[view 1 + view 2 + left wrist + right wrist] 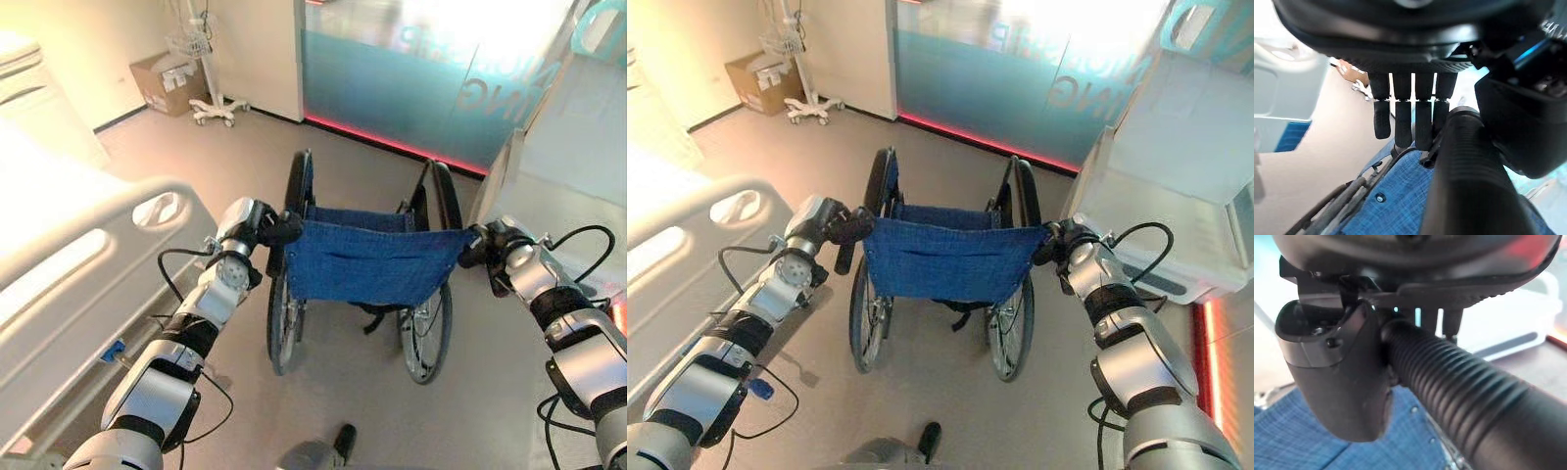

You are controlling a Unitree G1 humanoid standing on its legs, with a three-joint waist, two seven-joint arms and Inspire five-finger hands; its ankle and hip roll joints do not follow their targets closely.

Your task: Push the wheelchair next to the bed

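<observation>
Grey floor stretches ahead; bed [59, 284] lies left of the wheelchair [367, 259], left hand [269, 230] and right hand [485, 245] each curled round a push handle.

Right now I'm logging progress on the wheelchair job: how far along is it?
Done: both hands are at the push handles, the left hand and the right hand. In hand: the wheelchair stands in the open floor, the bed off to its left. Left: bringing it alongside the bed rail.
</observation>
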